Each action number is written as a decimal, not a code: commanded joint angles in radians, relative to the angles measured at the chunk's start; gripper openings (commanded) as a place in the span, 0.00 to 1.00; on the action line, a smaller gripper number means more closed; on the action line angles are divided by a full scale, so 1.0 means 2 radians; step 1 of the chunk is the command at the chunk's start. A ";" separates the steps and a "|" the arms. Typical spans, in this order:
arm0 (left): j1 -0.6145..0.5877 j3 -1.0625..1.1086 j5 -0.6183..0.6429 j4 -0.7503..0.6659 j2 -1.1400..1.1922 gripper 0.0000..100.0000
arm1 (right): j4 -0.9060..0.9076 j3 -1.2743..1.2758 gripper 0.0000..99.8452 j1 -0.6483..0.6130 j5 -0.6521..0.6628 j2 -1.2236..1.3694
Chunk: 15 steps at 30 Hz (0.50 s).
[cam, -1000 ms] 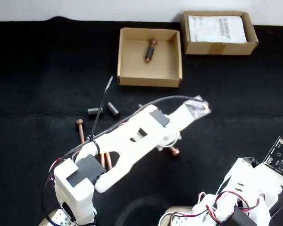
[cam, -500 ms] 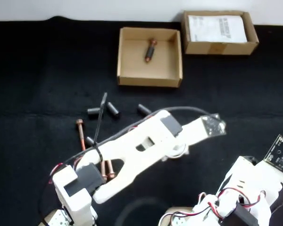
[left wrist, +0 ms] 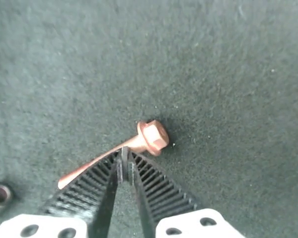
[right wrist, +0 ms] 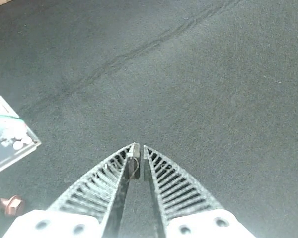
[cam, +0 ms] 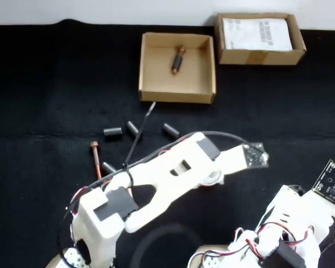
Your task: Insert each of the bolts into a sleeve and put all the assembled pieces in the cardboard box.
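Now my left arm (cam: 173, 173) reaches out over the table, well apart from the cardboard box (cam: 140, 67). The left gripper (left wrist: 125, 154) is clenched on a bolt (left wrist: 152, 137), and the right gripper (right wrist: 135, 148) is shut but empty, so I judge insertion is still to come.

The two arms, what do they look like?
Left arm and right arm: white plastic shells, black motor blocks. A black cable runs along the left; red and white wires cross the right. Left gripper and right gripper have black ribbed, tapering fingers on white mounts.
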 commanded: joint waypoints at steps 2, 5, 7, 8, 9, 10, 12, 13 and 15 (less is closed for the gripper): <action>-0.002 -0.062 -0.024 0.027 0.011 0.01 | -0.027 0.004 0.01 0.002 0.005 0.000; -0.010 -0.086 -0.028 0.025 0.037 0.01 | -0.047 0.005 0.01 0.003 0.005 0.000; -0.014 -0.105 -0.027 0.024 0.057 0.01 | -0.051 0.004 0.01 0.003 0.005 0.000; -0.017 -0.115 -0.026 0.026 0.067 0.01 | -0.051 0.004 0.01 0.003 0.005 0.000; -0.020 -0.122 -0.026 0.027 0.073 0.01 | -0.051 0.005 0.01 0.003 0.005 0.000; -0.023 -0.128 -0.025 0.027 0.079 0.01 | -0.051 0.005 0.01 0.003 0.005 0.000; -0.026 -0.132 -0.025 0.027 0.085 0.01 | -0.050 0.006 0.01 0.003 0.005 0.000; -0.027 -0.132 -0.025 0.027 0.084 0.01 | -0.050 0.007 0.01 0.003 0.005 0.000; -0.027 -0.132 -0.025 0.028 0.084 0.01 | -0.050 0.007 0.01 0.003 0.005 0.000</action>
